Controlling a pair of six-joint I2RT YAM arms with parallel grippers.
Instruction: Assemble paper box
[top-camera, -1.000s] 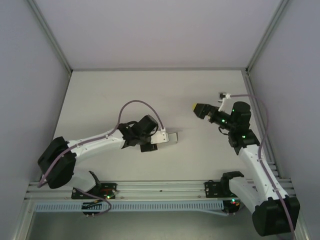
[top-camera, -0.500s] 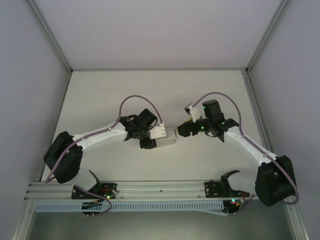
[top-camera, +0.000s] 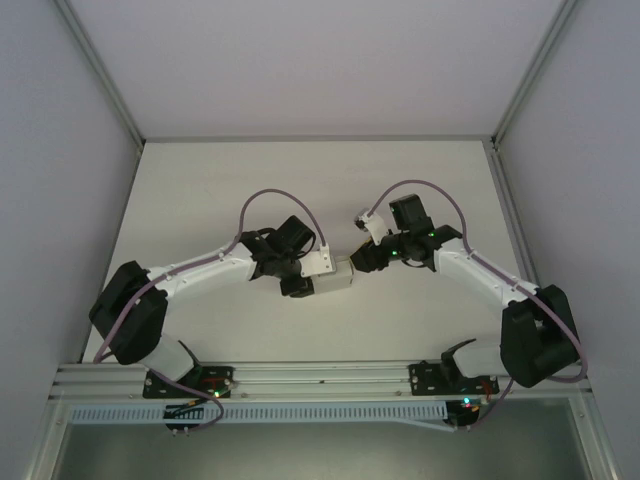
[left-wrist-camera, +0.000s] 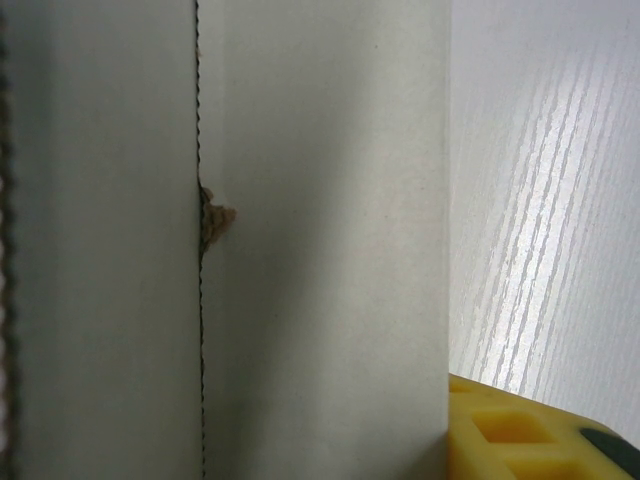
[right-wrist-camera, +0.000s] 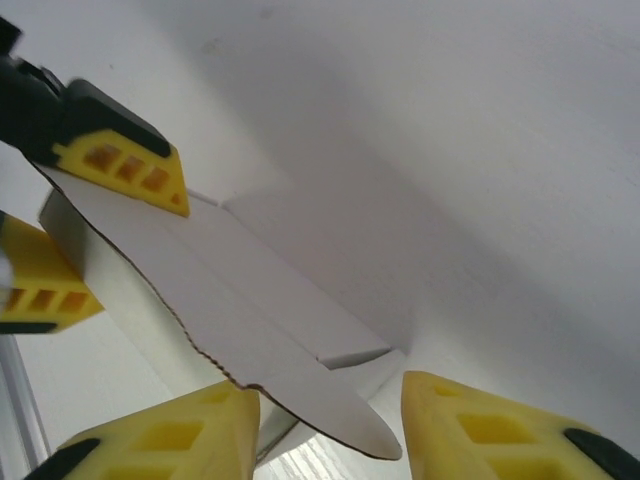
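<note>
Item: white creased card paper box (top-camera: 335, 280), centre of pale desk (top-camera: 200, 190).
Left end effector (right-wrist-camera: 88, 228): clamped on box end.
Right end effector (right-wrist-camera: 330, 430): partly open, straddling flap tip.

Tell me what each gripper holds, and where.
Left gripper clamps the box by one end. Right gripper is open, straddling the opposite flap, and holds nothing.
</note>
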